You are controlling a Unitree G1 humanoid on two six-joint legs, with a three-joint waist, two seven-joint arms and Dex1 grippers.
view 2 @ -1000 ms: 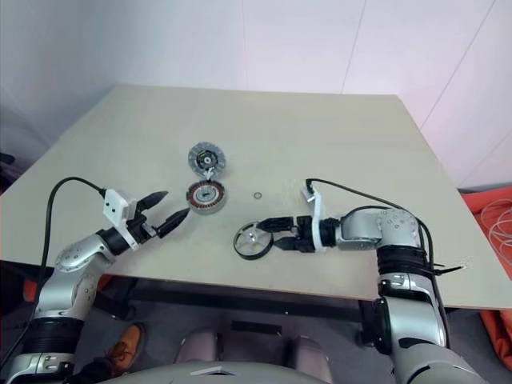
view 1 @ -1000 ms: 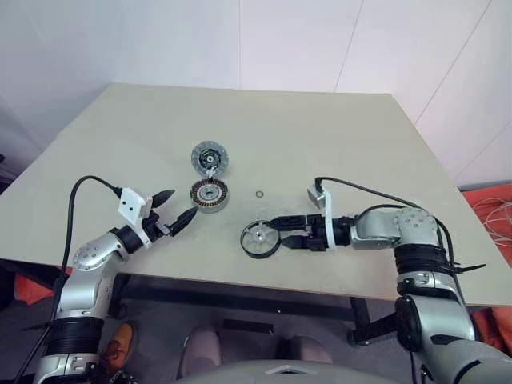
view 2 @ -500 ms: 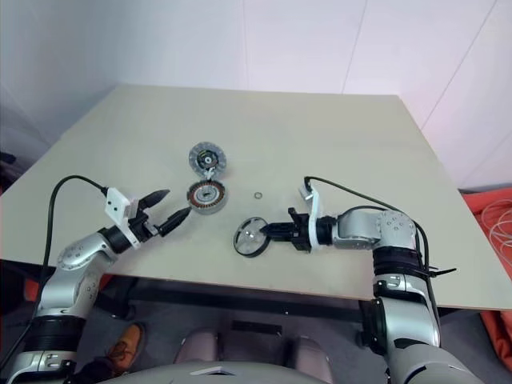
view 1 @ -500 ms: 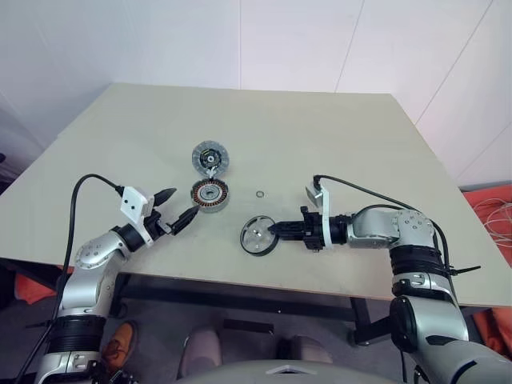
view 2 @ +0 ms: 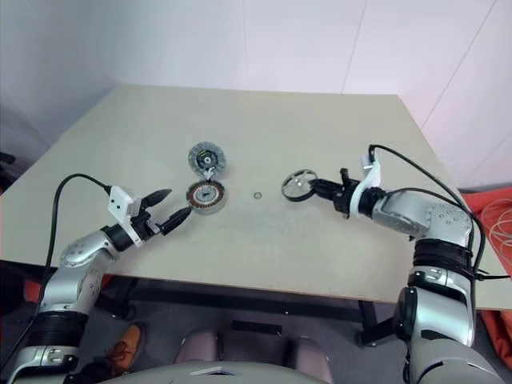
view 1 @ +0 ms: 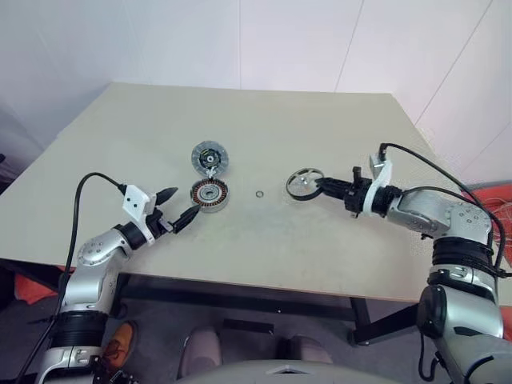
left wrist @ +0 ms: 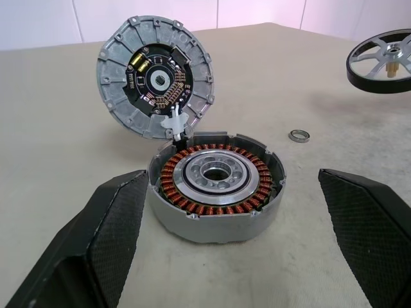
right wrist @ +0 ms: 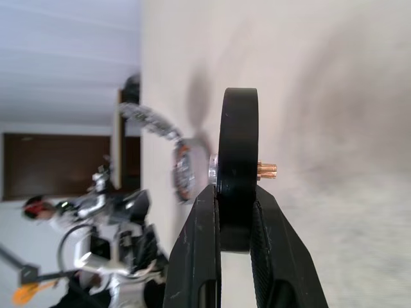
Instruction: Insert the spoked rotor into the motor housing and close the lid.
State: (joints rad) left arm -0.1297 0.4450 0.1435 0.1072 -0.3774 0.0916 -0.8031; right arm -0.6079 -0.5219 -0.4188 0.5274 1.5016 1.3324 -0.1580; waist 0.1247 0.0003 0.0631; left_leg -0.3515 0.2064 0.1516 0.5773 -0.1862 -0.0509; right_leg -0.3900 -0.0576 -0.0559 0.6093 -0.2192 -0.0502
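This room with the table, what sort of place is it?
Probably a robot test lab, not a workshop: a plain beige table against bare white walls, holding just a motor housing with its lid open, a small metal ring, and a spoked rotor gripped by the right hand.

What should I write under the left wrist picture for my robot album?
Open motor housing with copper coils, its lid tipped up behind, between the left gripper's open fingers.
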